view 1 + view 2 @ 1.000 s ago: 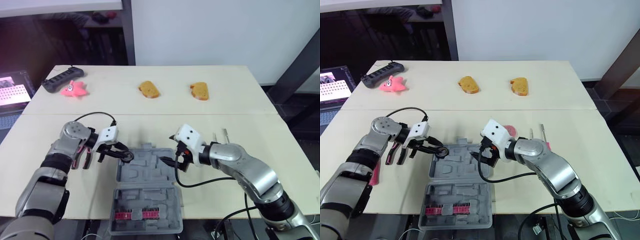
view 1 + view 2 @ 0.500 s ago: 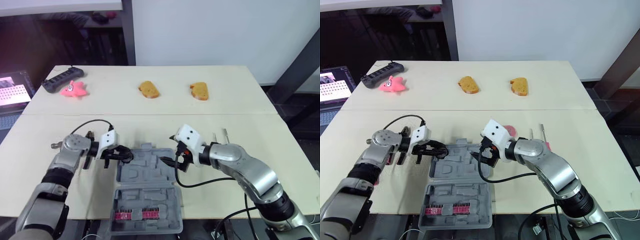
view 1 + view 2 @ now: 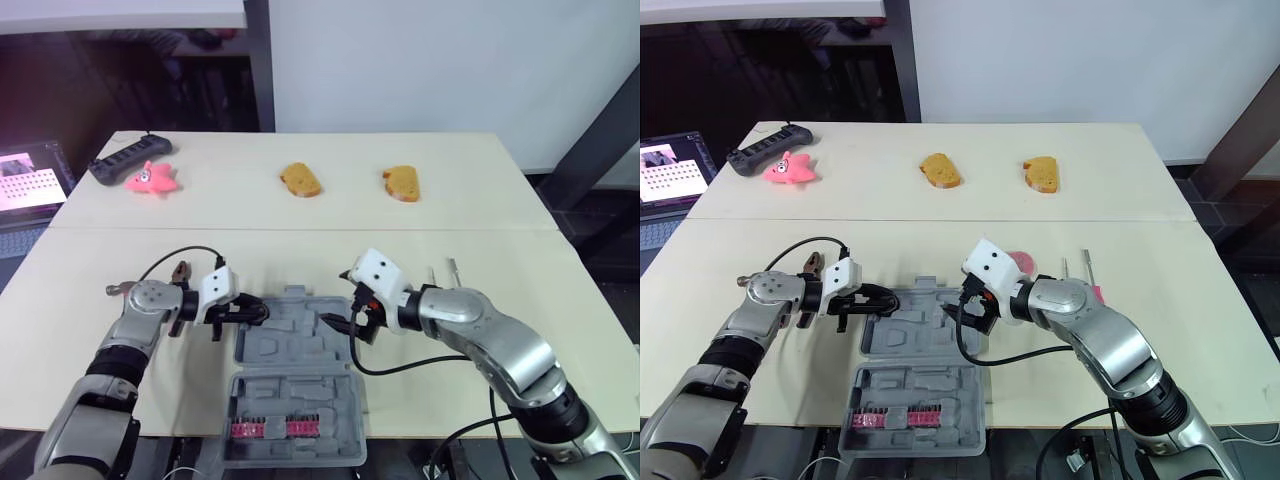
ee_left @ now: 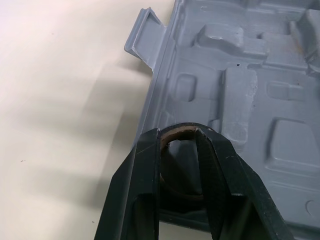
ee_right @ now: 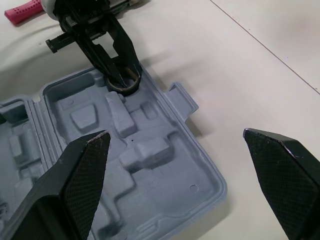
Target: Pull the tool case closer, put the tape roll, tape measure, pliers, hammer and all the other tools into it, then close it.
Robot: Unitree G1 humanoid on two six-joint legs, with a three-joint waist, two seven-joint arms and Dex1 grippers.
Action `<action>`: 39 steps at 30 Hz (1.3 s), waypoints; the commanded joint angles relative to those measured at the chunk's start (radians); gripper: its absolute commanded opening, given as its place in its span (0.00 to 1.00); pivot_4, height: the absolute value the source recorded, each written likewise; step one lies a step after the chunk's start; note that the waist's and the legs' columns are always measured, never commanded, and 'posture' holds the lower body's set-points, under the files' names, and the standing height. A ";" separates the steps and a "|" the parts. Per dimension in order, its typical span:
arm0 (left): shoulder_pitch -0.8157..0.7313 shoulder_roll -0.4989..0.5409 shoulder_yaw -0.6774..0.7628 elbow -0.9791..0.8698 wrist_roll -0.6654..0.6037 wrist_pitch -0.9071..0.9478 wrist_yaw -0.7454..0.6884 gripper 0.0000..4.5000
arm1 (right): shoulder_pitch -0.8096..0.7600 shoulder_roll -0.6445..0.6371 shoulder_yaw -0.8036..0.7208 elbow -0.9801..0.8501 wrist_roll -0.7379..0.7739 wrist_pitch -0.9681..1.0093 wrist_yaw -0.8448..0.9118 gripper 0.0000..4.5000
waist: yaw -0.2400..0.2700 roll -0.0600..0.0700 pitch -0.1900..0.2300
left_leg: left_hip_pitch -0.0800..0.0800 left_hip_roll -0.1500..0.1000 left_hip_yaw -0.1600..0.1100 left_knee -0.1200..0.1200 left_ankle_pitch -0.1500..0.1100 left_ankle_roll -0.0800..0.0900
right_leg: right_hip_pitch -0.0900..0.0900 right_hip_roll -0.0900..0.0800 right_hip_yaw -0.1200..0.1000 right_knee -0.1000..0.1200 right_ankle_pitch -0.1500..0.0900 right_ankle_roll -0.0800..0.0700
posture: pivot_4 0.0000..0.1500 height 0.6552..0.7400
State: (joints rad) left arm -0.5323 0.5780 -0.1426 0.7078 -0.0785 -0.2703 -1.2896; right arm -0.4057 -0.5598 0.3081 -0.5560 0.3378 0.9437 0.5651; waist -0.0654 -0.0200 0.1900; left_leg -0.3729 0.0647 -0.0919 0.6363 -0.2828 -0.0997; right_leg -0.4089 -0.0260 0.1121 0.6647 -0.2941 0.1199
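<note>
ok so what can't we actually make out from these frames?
Tape roll, left wrist view: the left pincer covers most of it, so contact with the tool case floor is unclear.
Pink object, eye views: mostly behind the right pincer housing, unidentifiable.
Thin metal tips, eye views: too small to name, rest under the right forearm.
Red bit row: too small to count.

One case (image 3: 295,345), one tape roll (image 5: 125,90), two bread slices (image 3: 300,180) (image 3: 401,183)

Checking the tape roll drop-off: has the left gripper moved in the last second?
Yes, slightly. The left gripper, shut on the tape roll, stayed over the tool case's rear left corner, but its wrist sank lower.
</note>
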 commanded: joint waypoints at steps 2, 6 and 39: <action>-0.002 0.026 0.034 -0.032 -0.034 0.036 -0.014 0.26 | 0.005 -0.002 -0.057 -0.032 0.011 -0.039 0.009 1.00 | 0.000 0.000 0.000 | 0.000 0.000 0.000 0.000 0.000 0.000 | 0.000 0.000 0.000 0.000 0.000 0.000 | 1.00 1.00; 0.010 0.086 0.089 -0.170 -0.117 0.157 -0.053 0.26 | 0.054 -0.040 -0.160 -0.048 0.044 -0.065 0.036 1.00 | -0.002 0.000 0.000 | -0.001 0.000 0.000 0.000 0.000 0.000 | -0.001 0.000 0.000 0.000 0.000 0.000 | 1.00 1.00; 0.569 0.484 0.711 0.248 -0.277 0.147 0.251 0.99 | 0.755 -0.188 -0.947 0.436 0.106 -0.645 0.382 1.00 | 0.001 -0.001 0.000 | 0.003 0.001 0.005 -0.005 0.000 0.000 | 0.000 0.000 0.003 -0.002 -0.004 -0.004 | 1.00 1.00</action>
State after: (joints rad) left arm 0.0359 1.0556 0.5443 0.9828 -0.3390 -0.1173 -1.0419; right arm 0.3528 -0.7388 -0.6108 -0.1101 0.4212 0.3068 0.9492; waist -0.0639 -0.0209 0.1903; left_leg -0.3701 0.0652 -0.0873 0.6314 -0.2828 -0.1000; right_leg -0.4088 -0.0266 0.1146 0.6627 -0.2983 0.1157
